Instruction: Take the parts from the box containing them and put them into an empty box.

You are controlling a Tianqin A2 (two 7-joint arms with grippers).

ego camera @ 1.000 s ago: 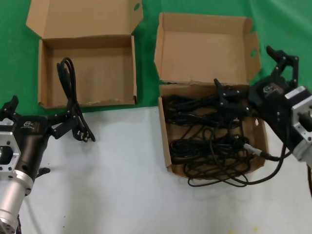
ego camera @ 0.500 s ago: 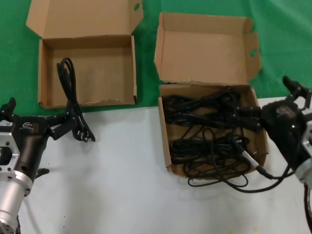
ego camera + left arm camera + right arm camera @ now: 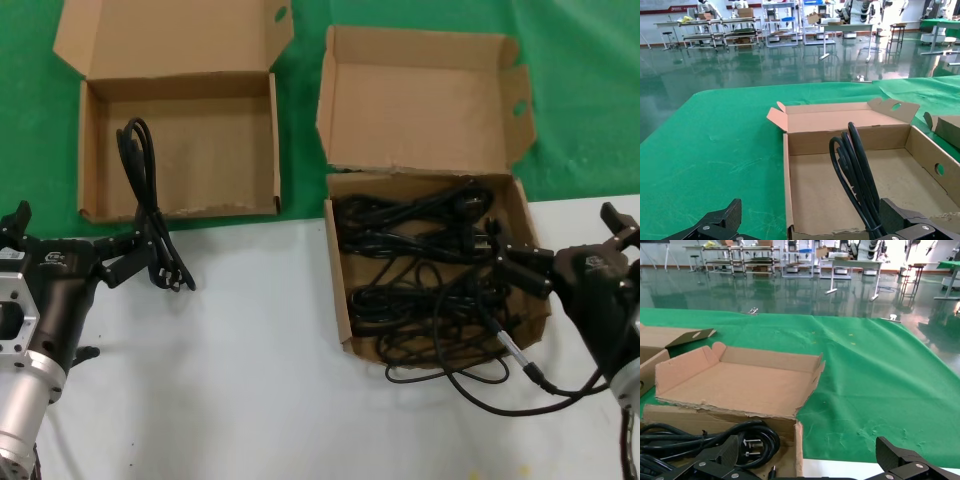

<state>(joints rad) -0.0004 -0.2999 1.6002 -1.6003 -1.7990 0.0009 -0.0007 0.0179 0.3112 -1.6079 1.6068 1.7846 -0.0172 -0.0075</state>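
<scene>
Several black power cords (image 3: 430, 270) lie tangled in the squarish deeper box (image 3: 338, 290) at the right; they also show in the right wrist view (image 3: 750, 432). One cord bundle (image 3: 145, 200) sticks up over the wide shallow box (image 3: 180, 150) and hangs over its ragged front edge onto the white table. My left gripper (image 3: 80, 225) is open in front of that box, one finger beside the cord's plug end. In the left wrist view the cord (image 3: 855, 170) runs past the open gripper (image 3: 810, 207). My right gripper (image 3: 555, 235) is open and empty at the deeper box's right front corner (image 3: 807, 445).
The robot's own cable with a metal connector (image 3: 512, 350) trails from the right arm across the deeper box's front corner. One cord loop (image 3: 440, 375) spills over that box's front wall. The deeper box straddles the edge between green cloth (image 3: 300, 100) and white table (image 3: 250, 380).
My right gripper has drawn back from above the cords in the deeper box toward the right and front, empty. The left gripper and the draped cord have barely moved.
</scene>
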